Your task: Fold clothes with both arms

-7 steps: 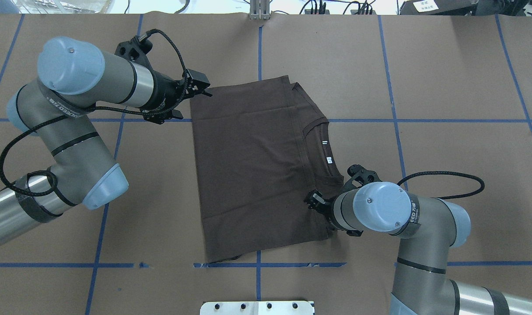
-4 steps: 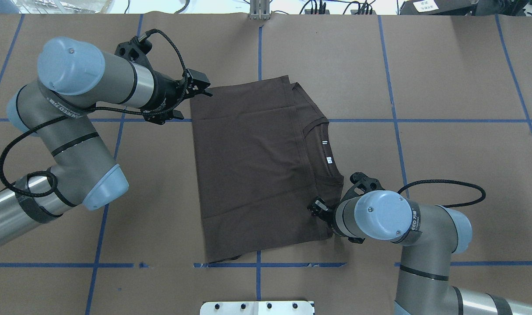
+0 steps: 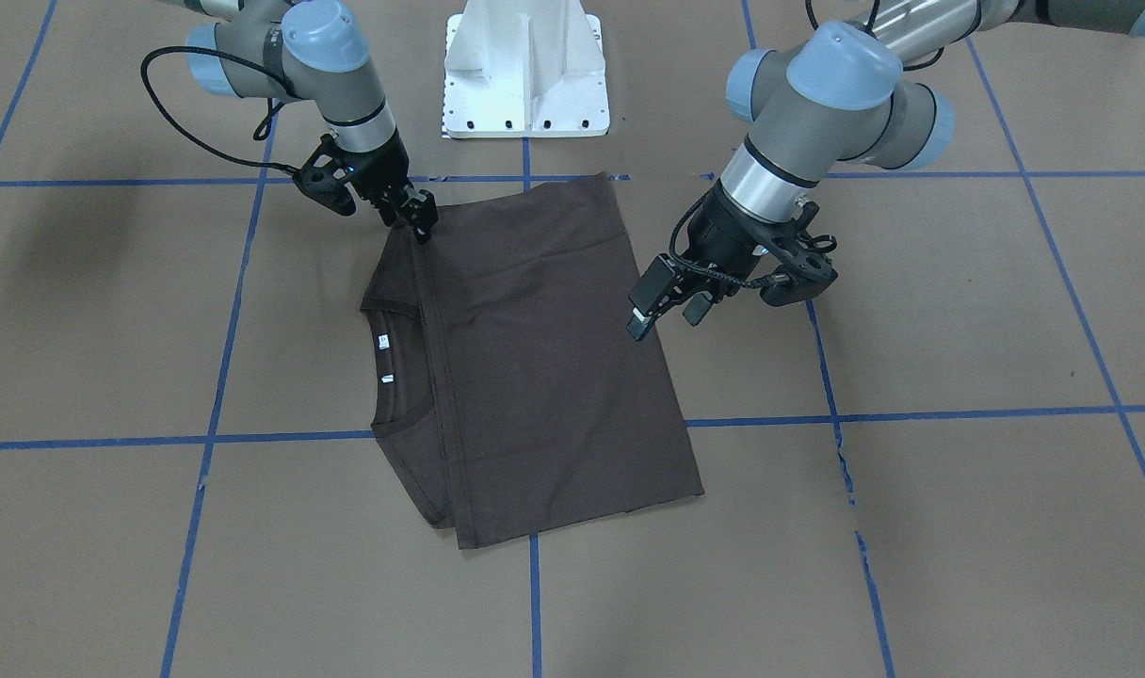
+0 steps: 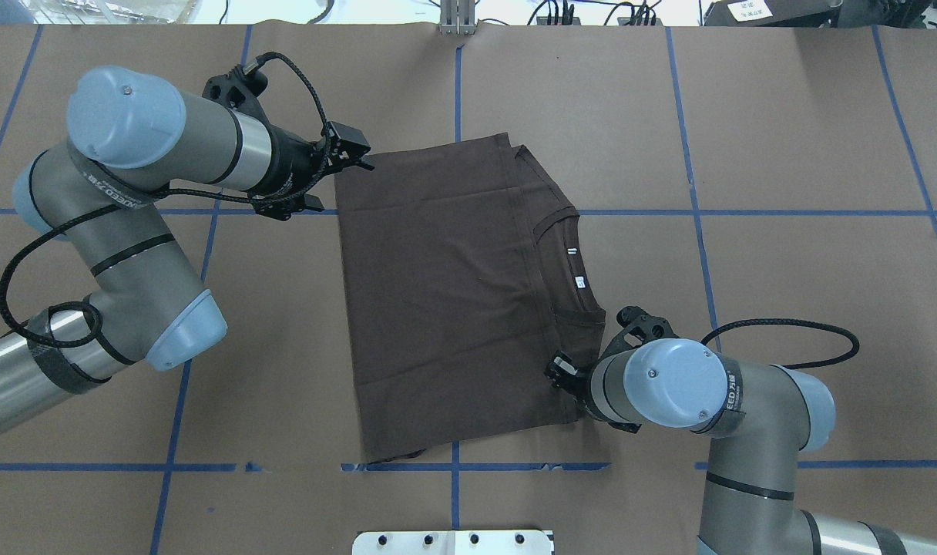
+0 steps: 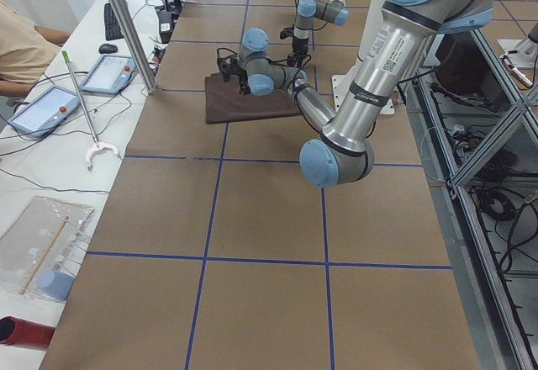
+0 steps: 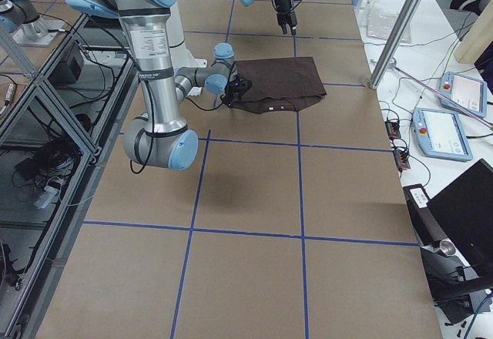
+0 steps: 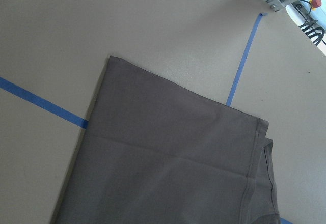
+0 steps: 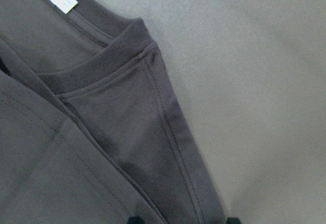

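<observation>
Jaws on both grippers stand spread. The left gripper (image 3: 665, 320) hovers at the far corner of the T-shirt's folded edge; the right gripper (image 3: 421, 224) straddles the near shoulder edge beside the collar (image 4: 569, 270). The T-shirt lies flat on the table (image 4: 784, 116), already folded lengthwise. You are probably at the grasp step before the next fold, so expect the left gripper to lower and each to pinch its corner.

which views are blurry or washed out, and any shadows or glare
Front-facing view: even light, one soft shadow on the table at the picture's left. Overhead view: the strip beyond the table's far edge is blown out white. Left wrist view: washed out, the T-shirt looks grey. Right wrist view: very close, slightly soft, collar seams readable.
</observation>
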